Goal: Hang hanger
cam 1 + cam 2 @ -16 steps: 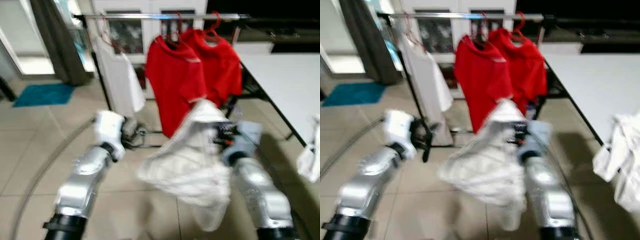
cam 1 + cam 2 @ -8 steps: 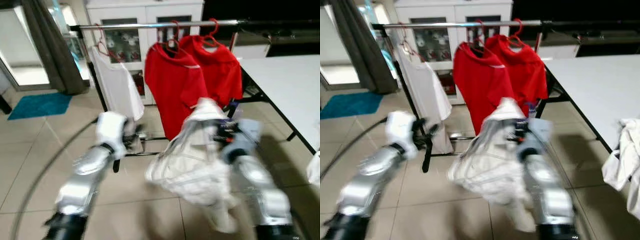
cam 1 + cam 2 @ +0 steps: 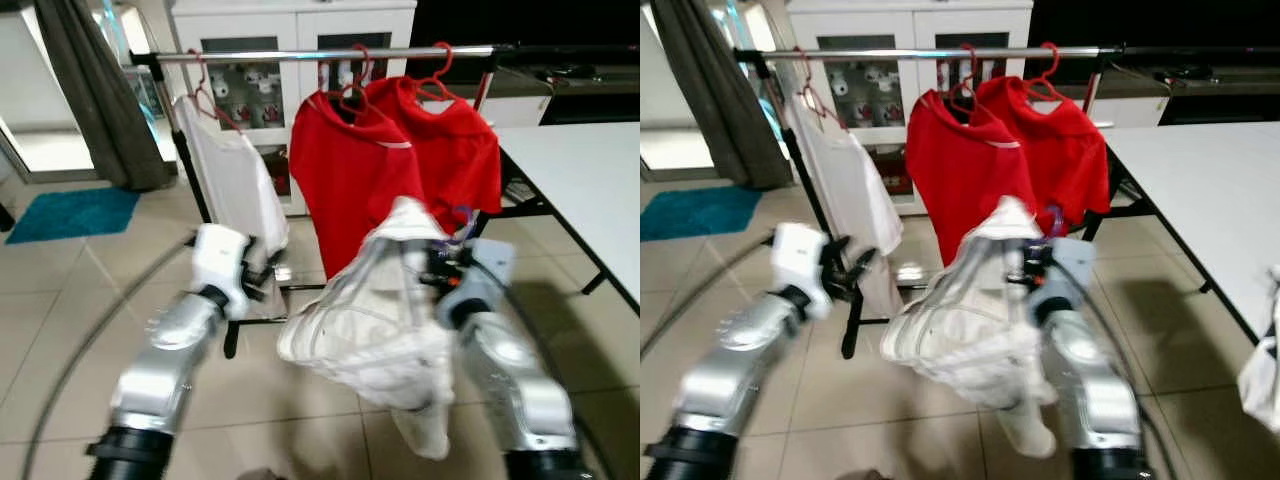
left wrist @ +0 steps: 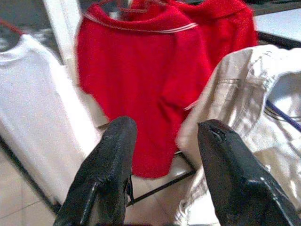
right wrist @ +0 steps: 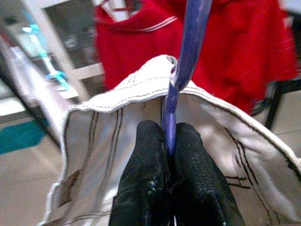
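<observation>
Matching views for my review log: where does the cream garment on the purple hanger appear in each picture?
Left eye: cream garment centre, before the right arm.
Right eye: centre.
Left wrist: right side.
Right wrist: around the right gripper pinching the purple hanger.
Shared landmark: red shirt.

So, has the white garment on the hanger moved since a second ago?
No. The white garment still covers the lower edge of the front red shirt, as before.

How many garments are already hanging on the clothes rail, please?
3: a white garment at the rail's left end, then two red shirts, one near the middle and one overlapping behind it to the right. Others may be hidden.
</observation>
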Controlling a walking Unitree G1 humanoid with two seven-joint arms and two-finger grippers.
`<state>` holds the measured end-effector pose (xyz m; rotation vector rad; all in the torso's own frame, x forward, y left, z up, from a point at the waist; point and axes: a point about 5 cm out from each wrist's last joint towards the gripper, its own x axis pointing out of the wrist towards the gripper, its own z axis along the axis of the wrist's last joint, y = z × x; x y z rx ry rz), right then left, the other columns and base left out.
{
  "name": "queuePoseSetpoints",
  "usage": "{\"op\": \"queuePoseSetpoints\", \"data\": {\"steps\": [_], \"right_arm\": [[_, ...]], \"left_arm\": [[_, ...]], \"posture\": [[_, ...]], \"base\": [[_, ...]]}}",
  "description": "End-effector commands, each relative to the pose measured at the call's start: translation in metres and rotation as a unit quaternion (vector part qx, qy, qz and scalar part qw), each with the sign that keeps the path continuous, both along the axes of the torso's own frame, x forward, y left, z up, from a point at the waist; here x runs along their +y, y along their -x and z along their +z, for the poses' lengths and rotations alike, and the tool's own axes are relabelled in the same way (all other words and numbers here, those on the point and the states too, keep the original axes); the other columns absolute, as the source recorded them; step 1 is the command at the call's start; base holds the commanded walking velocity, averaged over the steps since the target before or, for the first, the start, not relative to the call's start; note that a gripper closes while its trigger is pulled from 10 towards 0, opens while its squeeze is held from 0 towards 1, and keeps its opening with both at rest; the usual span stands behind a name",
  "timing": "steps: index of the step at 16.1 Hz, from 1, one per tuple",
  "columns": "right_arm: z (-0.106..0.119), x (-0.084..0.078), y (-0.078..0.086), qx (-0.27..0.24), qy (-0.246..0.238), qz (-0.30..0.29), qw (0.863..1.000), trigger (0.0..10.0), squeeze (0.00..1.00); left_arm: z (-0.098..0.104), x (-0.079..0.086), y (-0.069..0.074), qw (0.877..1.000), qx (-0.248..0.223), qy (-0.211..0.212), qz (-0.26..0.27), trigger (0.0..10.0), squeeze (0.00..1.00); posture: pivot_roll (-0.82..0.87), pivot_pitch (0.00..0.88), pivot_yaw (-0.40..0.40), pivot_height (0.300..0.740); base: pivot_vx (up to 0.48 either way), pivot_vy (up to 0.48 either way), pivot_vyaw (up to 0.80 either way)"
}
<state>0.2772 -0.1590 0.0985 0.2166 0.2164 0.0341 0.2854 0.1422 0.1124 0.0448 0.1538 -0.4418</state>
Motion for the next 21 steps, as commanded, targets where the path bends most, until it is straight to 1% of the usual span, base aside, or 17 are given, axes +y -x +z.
{"op": "queuePoseSetpoints", "data": {"steps": [1,5,14,21], "right_arm": [[0.0156,0.0085,-0.0061,-0.038,-0.006,0.016,0.999,10.0,0.00],[0.0190,0.0093,-0.0097,-0.043,0.000,0.025,0.999,10.0,0.00],[0.0179,0.0067,-0.0093,-0.041,0.011,0.035,0.998,10.0,0.00],[0.0182,0.0049,-0.0140,-0.041,0.015,0.044,0.998,10.0,0.00]], "left_arm": [[0.0048,0.0101,-0.0016,1.000,-0.010,-0.011,0.014,10.0,0.00],[0.0048,0.0104,-0.0016,1.000,-0.011,-0.014,0.016,10.0,0.00],[0.0033,0.0056,-0.0004,1.000,-0.014,-0.015,0.011,10.0,0.00],[0.0034,0.0082,0.0020,1.000,-0.016,-0.022,0.011,10.0,0.00]], "posture": [[0.03,0.000,0.005,0.723],[0.03,0.000,0.003,0.723],[0.03,0.000,-0.013,0.723],[0.04,0.000,-0.021,0.723]], "base": [[0.386,0.000,0.00],[0.387,0.000,0.00],[0.387,0.000,0.00],[0.387,0.000,0.00]]}}
